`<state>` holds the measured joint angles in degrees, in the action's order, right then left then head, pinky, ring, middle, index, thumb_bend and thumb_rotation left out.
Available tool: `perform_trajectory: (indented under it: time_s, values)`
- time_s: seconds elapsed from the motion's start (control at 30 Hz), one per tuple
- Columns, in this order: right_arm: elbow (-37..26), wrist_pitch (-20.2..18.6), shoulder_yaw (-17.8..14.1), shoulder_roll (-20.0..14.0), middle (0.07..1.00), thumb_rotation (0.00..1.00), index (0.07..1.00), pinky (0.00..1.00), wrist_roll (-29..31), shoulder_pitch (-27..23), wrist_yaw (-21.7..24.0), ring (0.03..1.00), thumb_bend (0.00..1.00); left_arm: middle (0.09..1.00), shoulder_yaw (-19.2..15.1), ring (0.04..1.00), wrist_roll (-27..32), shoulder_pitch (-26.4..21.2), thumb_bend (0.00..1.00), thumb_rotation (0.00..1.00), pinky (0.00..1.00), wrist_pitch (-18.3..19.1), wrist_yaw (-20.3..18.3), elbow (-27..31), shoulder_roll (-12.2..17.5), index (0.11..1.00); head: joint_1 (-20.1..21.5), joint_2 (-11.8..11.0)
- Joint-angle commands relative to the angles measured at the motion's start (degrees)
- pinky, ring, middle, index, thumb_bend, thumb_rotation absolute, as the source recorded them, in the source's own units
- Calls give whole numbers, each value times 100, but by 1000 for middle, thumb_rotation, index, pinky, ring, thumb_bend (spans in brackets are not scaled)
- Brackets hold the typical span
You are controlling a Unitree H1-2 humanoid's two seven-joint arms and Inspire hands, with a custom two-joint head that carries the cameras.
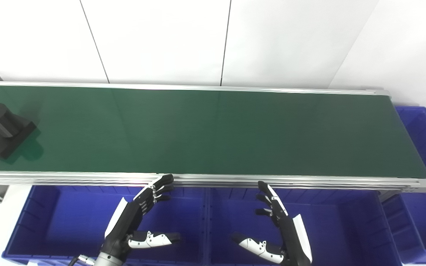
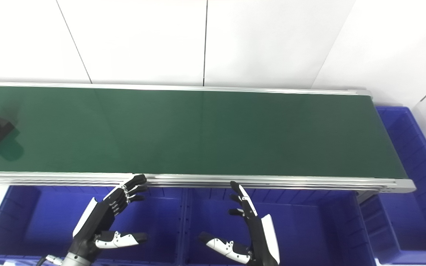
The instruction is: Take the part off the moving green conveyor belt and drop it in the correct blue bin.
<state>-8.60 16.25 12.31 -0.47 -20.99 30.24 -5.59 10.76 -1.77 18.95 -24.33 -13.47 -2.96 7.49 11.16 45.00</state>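
Below the belt at 6 o'clock, I see blue bins (image 1: 68,218) holding nothing, with my left robot hand (image 1: 139,218) and right robot hand (image 1: 276,229) hovering over them, both released, fingers spread. The black part (image 1: 4,129) sits on the green conveyor belt (image 1: 213,133) at 9 o'clock, white wall panels (image 1: 213,40) behind.

The green conveyor belt (image 1: 213,133) lay bare across nearly its whole length, so a hand could pass freely above it; the only obstacle on it was the black part (image 1: 5,130) at the far left end. Along the near side the belt's metal rail (image 1: 272,180) stood between the bins and the belt surface; the left hand (image 1: 131,221) and right hand (image 1: 283,229), both spread and empty, hung just below it over the blue bins (image 1: 50,221), with clear space between them.
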Motion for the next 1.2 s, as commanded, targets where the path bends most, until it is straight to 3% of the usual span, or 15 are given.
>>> perform_trajectory:
  time_s: [0.0,0.23,0.37,0.4,0.43,0.47,0.6,0.77,0.87,0.97,1.17]
  values:
    - [-164,103,-12,18,920,379,920,719,2,-4,-39,848,774,884,-5,835,9,-67,861,279,773,-255,56,89,12,863,-2,5]
    - [-190,107,-11,4,925,379,920,729,-8,22,-28,860,771,886,-2,838,2,-38,857,290,773,-256,65,134,6,868,-12,6]
    - [-144,255,-32,-80,926,370,921,736,49,54,-34,879,758,891,65,844,-5,-18,848,279,775,-253,34,124,1,869,-703,-219]
    - [-117,311,-46,-124,928,364,926,669,109,70,-24,828,746,895,104,845,5,-12,844,275,773,-255,11,99,-4,872,-1129,-395]
    - [-97,355,-54,-163,934,355,932,606,169,81,-12,785,733,898,133,846,30,-7,841,271,774,-257,-10,81,-6,875,-1129,-395]
    - [-64,405,-72,-205,941,349,936,599,226,87,-12,787,726,896,164,842,17,-1,844,267,771,-259,4,57,-25,873,-1470,-554]
    - [79,560,-150,-272,942,318,935,598,436,82,-66,761,730,882,228,824,-292,46,884,282,750,-255,210,38,-108,849,-1856,-810]
    - [561,1043,-196,-390,947,304,947,464,476,-74,-176,649,691,868,305,808,-416,27,920,270,717,-255,353,-50,-152,829,-1933,-1034]
    - [190,509,-226,-300,943,238,943,422,546,46,-31,555,691,863,344,802,-440,-8,925,257,712,-250,394,-97,-142,825,-1923,-1049]
    - [231,599,-230,-317,946,169,942,499,527,41,-29,621,685,861,367,800,-424,-43,932,250,711,-252,433,-174,-139,824,-1896,-1165]
    - [467,773,-269,-312,934,198,933,646,349,-30,-106,791,676,856,418,794,-402,-120,941,234,703,-258,512,-317,-128,822,-1886,-1280]
